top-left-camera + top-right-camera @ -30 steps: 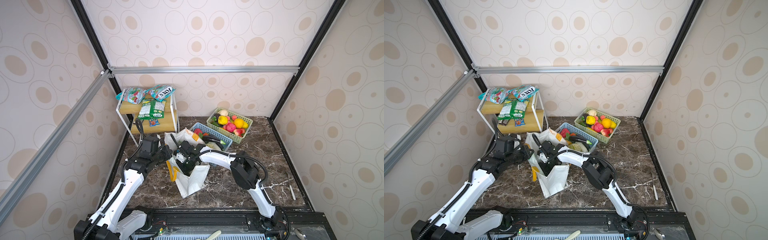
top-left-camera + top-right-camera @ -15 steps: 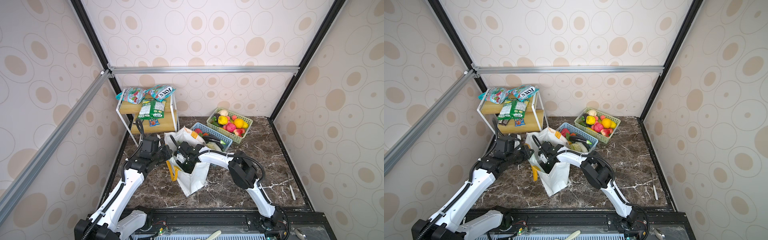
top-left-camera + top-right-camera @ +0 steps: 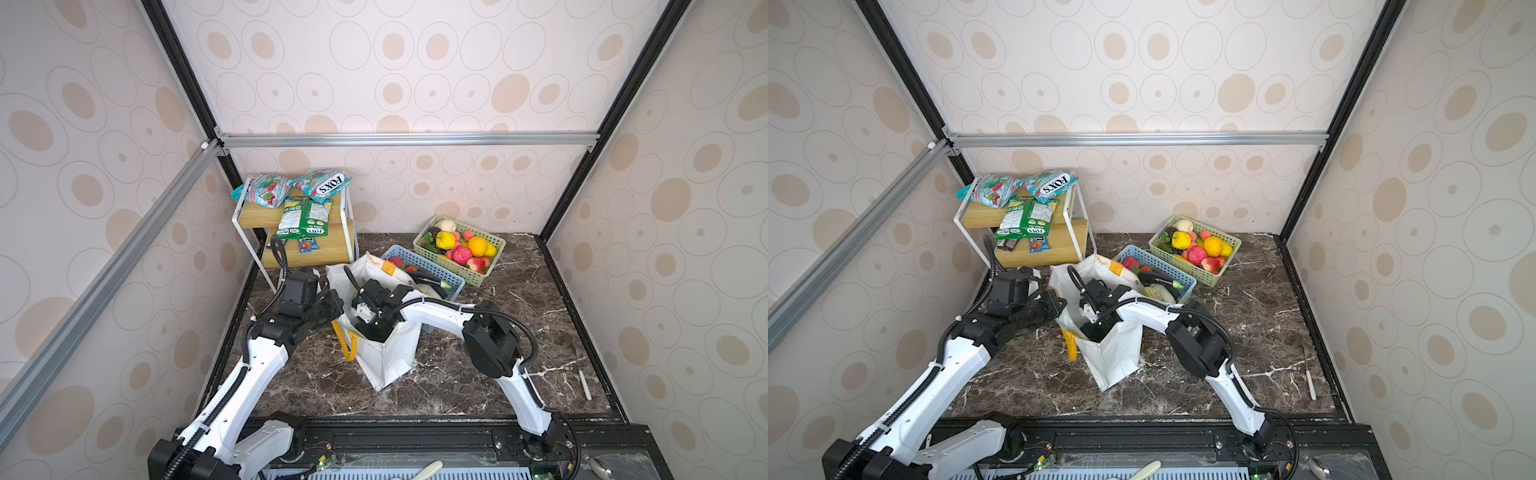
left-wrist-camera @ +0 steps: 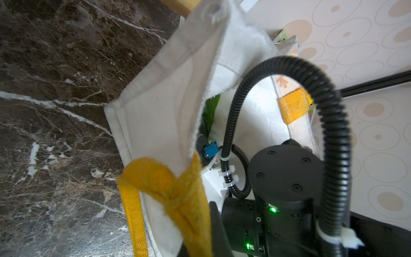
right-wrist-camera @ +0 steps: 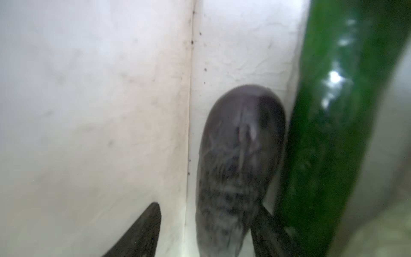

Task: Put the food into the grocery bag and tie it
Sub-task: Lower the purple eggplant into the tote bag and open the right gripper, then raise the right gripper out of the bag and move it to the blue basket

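The white grocery bag (image 3: 390, 361) (image 3: 1117, 357) stands open in the middle of the table, one yellow handle (image 3: 347, 347) hanging outside. My left gripper (image 3: 334, 309) is shut on its near rim by that handle (image 4: 175, 189). Reaching down inside the bag is my right gripper (image 3: 374, 328) (image 5: 206, 213), open, its fingers (image 5: 144, 229) apart. A dark purple eggplant (image 5: 240, 144) lies between them against the bag wall, clear of one finger. A green cucumber (image 5: 333, 133) stands beside it. More food (image 3: 459, 247) fills the baskets behind.
A green basket (image 3: 496, 249) and a blue basket (image 3: 432, 268) of toy produce sit behind and right of the bag. A wooden shelf (image 3: 328, 251) with snack packets stands at the back left. A white stick (image 3: 585, 384) lies near the right edge.
My right gripper's jaws have opened inside the bag, freeing the eggplant. The left gripper has stayed shut on the bag's rim.
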